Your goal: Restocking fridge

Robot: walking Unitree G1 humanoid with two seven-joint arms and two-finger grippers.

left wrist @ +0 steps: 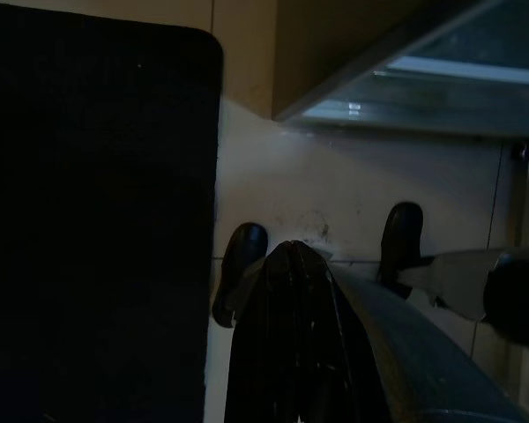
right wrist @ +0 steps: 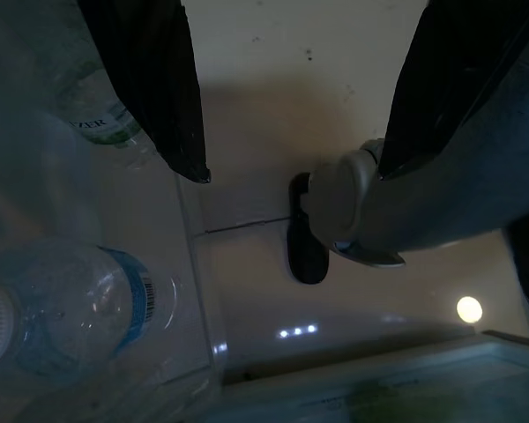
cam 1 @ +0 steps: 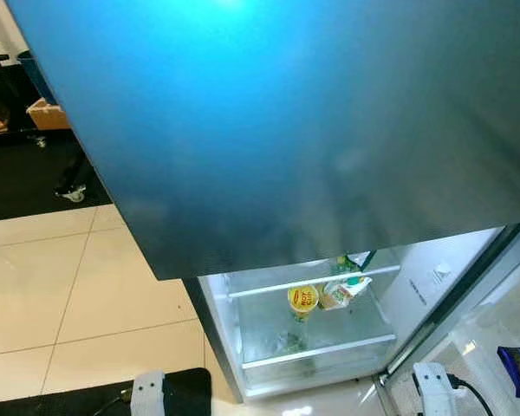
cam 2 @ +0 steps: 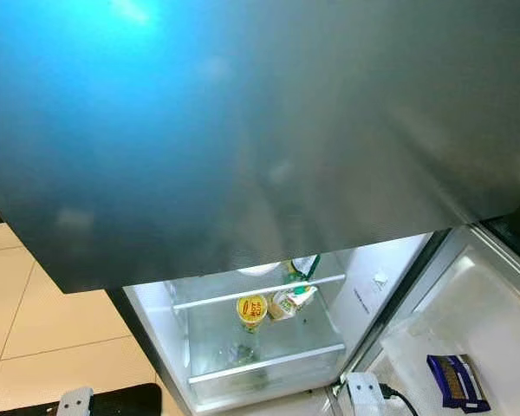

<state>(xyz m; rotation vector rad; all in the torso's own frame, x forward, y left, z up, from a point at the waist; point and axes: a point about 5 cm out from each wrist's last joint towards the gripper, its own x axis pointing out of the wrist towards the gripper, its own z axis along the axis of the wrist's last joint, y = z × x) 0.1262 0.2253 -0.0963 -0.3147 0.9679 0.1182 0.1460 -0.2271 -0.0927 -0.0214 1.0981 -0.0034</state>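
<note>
- The fridge stands open ahead and below; on its shelf sit a yellow-lidded tub and a soft packet touching beside it.
- Right gripper, fingers spread and empty, hangs nearer, by the door shelf with a water bottle.
- Left gripper: cannot tell its state.
- Labels unreadable; "ZER" shows on another bottle.

Both arms hanging low, wrists just inside the bottom edge of the head views, left one and right one well apart. Right tool pointing down, black fingers spread wide with nothing between them. Left tool dark, pointing down.
</note>
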